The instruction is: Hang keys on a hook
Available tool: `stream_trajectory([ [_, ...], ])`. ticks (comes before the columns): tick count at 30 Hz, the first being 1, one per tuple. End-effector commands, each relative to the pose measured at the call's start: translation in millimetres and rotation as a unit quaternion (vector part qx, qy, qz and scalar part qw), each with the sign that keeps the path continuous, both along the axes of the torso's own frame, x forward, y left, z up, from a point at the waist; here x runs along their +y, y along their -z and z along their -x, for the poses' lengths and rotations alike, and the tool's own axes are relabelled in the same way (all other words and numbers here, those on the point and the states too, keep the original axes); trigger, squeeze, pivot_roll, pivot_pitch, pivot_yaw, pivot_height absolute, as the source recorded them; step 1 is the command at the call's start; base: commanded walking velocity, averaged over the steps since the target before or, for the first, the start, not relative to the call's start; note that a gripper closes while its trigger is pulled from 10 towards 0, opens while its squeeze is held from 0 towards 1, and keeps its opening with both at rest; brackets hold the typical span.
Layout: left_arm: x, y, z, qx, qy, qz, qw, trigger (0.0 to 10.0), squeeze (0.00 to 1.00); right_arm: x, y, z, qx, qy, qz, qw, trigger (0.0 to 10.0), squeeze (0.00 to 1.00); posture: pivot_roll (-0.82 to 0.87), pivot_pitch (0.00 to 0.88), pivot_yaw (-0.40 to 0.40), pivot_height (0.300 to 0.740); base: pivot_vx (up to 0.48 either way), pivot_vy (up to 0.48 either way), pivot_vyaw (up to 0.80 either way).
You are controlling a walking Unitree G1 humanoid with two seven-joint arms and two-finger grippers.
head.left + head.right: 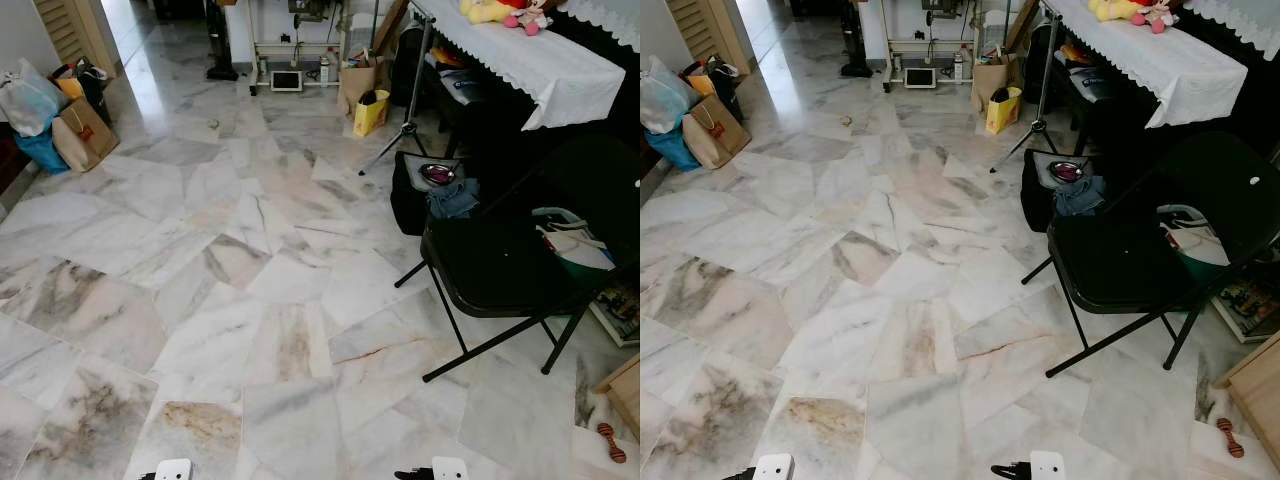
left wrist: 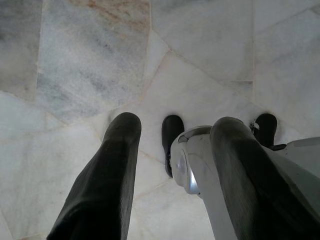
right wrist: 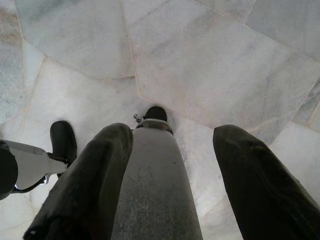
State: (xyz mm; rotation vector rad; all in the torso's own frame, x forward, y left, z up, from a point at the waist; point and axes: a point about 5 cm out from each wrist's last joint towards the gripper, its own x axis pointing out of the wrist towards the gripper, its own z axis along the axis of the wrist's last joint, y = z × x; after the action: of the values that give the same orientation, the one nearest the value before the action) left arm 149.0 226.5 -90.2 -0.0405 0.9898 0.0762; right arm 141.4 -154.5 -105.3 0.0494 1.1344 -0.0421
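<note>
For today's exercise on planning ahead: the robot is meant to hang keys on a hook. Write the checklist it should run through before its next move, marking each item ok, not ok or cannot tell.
1. Keys held: not ok; left gripper and right gripper both open, with nothing between the fingers.
2. Keys located: cannot tell.
3. Hook located: cannot tell.
4. Marble floor ahead walkable: ok.
5. Folding chair on the right needs avoiding: not ok if heading right.

1. No lettering, brand, number or sign is legible anywhere.
2. The yellow paper bag [image 1: 370, 112] on the marble floor carries print too small and blurred to read.
</note>
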Motion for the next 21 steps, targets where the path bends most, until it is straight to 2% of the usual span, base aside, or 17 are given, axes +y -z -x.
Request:
stream_trajectory([
  [1, 27.7, -7.7, -2.8, 0.002, -0.021, -0.042, 0.999, 10.0, 0.00, -75.5, -19.7, -17.2, -0.078, 0.033, -0.021, 0.996, 10.0, 0.00, 0.15, 0.001, -0.057, 0.740, 0.000, 0.000, 0.00],
  [6, 27.5, -7.7, -2.7, 0.001, -0.019, -0.040, 0.999, 10.0, 0.00, -71.0, -19.3, -19.1, -0.077, 0.024, -0.022, 0.996, 10.0, 0.00, 0.15, 0.000, -0.056, 0.740, 0.000, 0.000, 0.00],
  [21, 27.5, -7.7, -2.7, 0.001, -0.019, -0.040, 0.999, 10.0, 0.00, -71.0, -19.3, -19.1, -0.077, 0.024, -0.022, 0.996, 10.0, 0.00, 0.15, 0.000, -0.056, 0.740, 0.000, 0.000, 0.00],
])
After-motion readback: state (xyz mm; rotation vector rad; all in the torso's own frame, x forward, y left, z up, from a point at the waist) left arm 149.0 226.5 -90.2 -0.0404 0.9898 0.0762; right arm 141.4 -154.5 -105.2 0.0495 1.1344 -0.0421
